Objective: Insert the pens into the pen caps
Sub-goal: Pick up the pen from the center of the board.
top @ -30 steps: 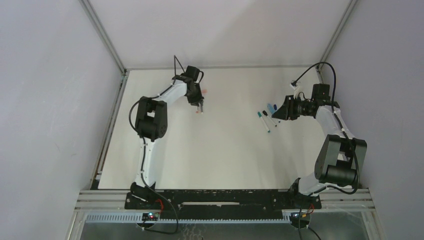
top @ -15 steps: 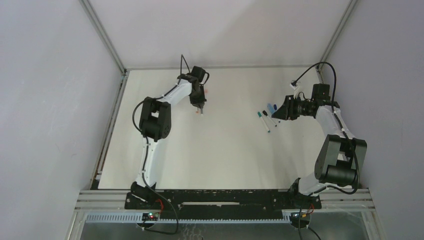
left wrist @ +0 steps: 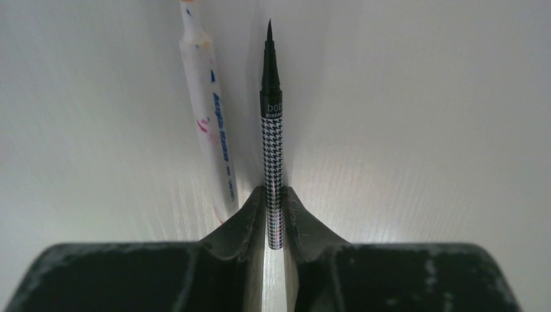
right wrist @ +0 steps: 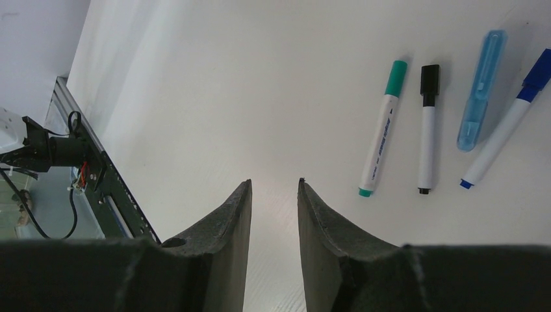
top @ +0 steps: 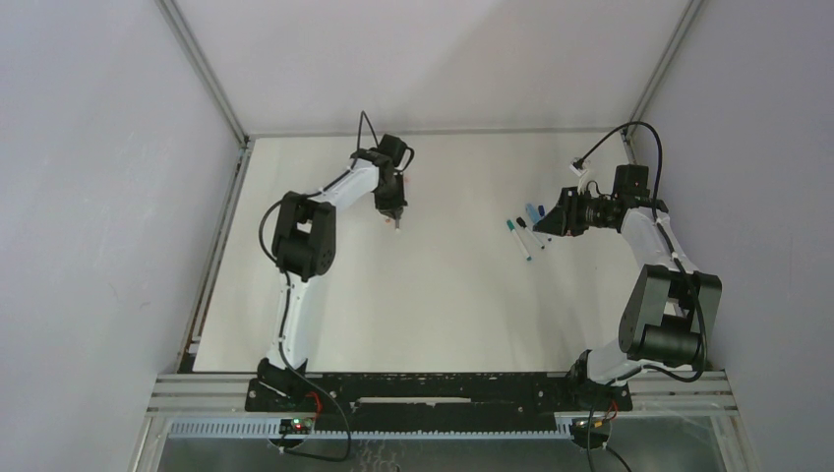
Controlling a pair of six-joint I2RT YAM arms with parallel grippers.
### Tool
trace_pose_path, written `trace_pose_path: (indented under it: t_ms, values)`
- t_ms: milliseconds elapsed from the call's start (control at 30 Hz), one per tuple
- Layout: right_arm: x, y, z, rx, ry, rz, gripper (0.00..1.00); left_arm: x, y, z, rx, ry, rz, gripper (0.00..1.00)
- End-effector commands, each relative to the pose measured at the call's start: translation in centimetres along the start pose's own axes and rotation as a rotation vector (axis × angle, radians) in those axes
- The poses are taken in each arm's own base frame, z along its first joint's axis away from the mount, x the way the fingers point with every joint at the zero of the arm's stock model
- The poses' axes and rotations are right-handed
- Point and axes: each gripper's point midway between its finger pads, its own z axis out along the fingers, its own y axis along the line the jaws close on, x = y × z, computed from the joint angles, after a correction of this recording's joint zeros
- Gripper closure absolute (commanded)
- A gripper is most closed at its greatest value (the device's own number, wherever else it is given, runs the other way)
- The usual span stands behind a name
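Note:
My left gripper [left wrist: 273, 190] [top: 396, 218] is shut on the tail end of a thin black-and-white houndstooth pen [left wrist: 272, 143]. Its bare black tip points away from me. Just left of it a white pen [left wrist: 209, 117] with blue lettering lies uncapped on the table. My right gripper [right wrist: 273, 182] [top: 543, 224] is open with nothing between its fingers. To its right lie a teal-capped pen [right wrist: 382, 140], a black-capped pen [right wrist: 426, 143], a thicker light-blue pen [right wrist: 481, 91] and a blue-capped pen [right wrist: 500, 140]. The only pen caps I see sit on those pens.
The white table [top: 443, 295] is boxed in by grey walls on three sides. A small white plug [top: 578, 169] on a black cable is fixed to my right arm. The metal rail [right wrist: 104, 175] of the table's near edge shows left of my right gripper.
My left gripper has shifted slightly toward the near edge of the table and closed on the houndstooth pen. The right arm has not moved.

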Motion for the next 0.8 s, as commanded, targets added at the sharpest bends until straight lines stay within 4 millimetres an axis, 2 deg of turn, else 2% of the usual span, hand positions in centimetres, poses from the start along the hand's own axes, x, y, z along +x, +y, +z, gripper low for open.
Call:
trace_pose_path:
  t_ms: [0, 200, 367, 533, 667, 767]
  values:
    - [-0.9, 1.0, -0.5, -0.026, -0.033, -0.035, 0.61, 3.0, -0.2, -0.7, -0.022, 0.065, 0.063, 0.84]
    - [-1.0, 1.5, -0.6, -0.041, -0.035, -0.041, 0.62, 4.2, -1.1, -2.1, 0.018, 0.042, 0.095, 0.97]
    - [-1.0, 2.5, -0.6, -0.068, -0.037, -0.063, 0.62, 4.2, -2.9, -5.0, 0.156, -0.055, 0.101, 1.0]
    - [-1.2, 4.7, -0.6, -0.136, -0.042, -0.106, 0.63, 4.1, -5.8, -9.2, 0.401, -0.212, 0.117, 1.0]
    - [-1.4, 7.2, -0.6, -0.207, -0.034, -0.153, 0.64, 4.3, -8.2, -13.9, 0.598, -0.363, 0.149, 1.0]
    - [-2.0, 9.8, -1.1, -0.261, -0.011, -0.23, 0.64, 4.5, -10.1, -18.3, 0.761, -0.492, 0.175, 1.0]
